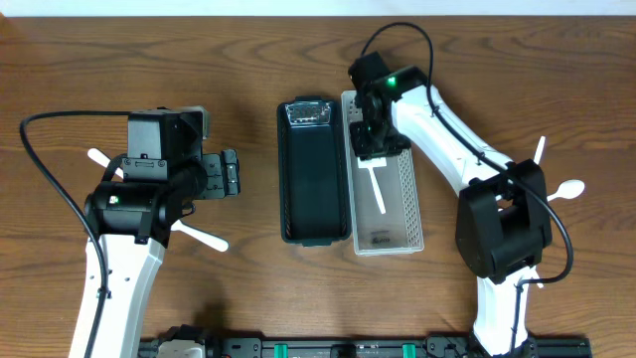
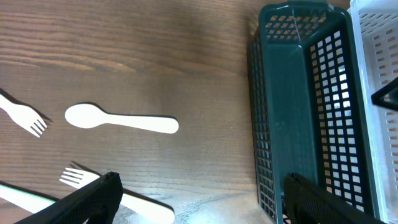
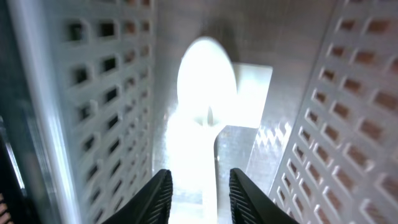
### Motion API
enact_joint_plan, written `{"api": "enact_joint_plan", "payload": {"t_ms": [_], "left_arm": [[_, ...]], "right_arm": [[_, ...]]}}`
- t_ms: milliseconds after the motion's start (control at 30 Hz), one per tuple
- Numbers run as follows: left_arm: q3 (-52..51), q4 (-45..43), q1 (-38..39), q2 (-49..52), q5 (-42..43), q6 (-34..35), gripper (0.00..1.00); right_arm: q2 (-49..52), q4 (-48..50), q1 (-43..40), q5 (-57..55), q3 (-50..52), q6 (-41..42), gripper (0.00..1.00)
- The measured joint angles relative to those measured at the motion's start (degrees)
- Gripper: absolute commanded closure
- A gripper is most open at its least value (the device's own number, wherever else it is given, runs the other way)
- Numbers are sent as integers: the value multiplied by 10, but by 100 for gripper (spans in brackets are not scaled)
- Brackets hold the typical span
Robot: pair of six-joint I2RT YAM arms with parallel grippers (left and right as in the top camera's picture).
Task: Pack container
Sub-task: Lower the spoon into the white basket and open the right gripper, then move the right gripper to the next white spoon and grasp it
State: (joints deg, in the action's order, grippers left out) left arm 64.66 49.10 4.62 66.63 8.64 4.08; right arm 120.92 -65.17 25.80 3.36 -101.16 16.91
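A white basket (image 1: 405, 204) stands beside a dark green basket (image 1: 313, 174) at the table's middle. A white spoon (image 1: 378, 189) lies inside the white basket. My right gripper (image 1: 373, 139) is down in the far end of that basket. In the right wrist view its fingers (image 3: 199, 193) are a little apart on either side of the spoon's (image 3: 205, 93) handle, with a gap on one side. My left gripper (image 1: 229, 174) is open and empty, left of the green basket. In the left wrist view its fingers (image 2: 205, 202) span a fork's handle on the table beside the green basket (image 2: 292, 112).
Loose white cutlery lies on the wood. A spoon (image 2: 118, 121) and two forks (image 2: 25, 115) (image 2: 124, 196) lie on the left. A fork (image 1: 204, 237) lies near the left arm. A spoon (image 1: 568, 189) and a fork (image 1: 540, 149) lie on the right.
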Motion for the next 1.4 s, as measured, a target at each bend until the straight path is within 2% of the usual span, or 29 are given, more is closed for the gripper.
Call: {"api": "enact_joint_plan", "payload": {"t_ms": [133,200,267,367,467,567,700,900,1267,1400], "left_arm": [[0,0,0,0,0,0,14],[0,0,0,0,0,0,14],[0,0,0,0,0,0,14],[0,0,0,0,0,0,14],[0,0,0,0,0,0,14],[0,1,0,0,0,0,14],[0,2,0,0,0,0,14],[0,2,0,0,0,0,14],[0,2,0,0,0,0,14],[0,2,0,0,0,0,14]], "right_arm": [[0,-55,-12,-9,-85,-11,64],[-5,-85,-30,-23,-142,-13,51],[-19,-102,-58,-39,-188,-9,47],[-59,-121,-126,-64,-226,15,33],[-95,-145,-210,-81,-239,42,32],[-107,-163,-304,-96,-237,64,26],[-91,-158,-388,-106,-189,68,25],[-44,-111,-448,-106,-77,63,26],[-36,66,-456,-96,146,38,27],[-36,108,-456,-83,199,32,27]]}}
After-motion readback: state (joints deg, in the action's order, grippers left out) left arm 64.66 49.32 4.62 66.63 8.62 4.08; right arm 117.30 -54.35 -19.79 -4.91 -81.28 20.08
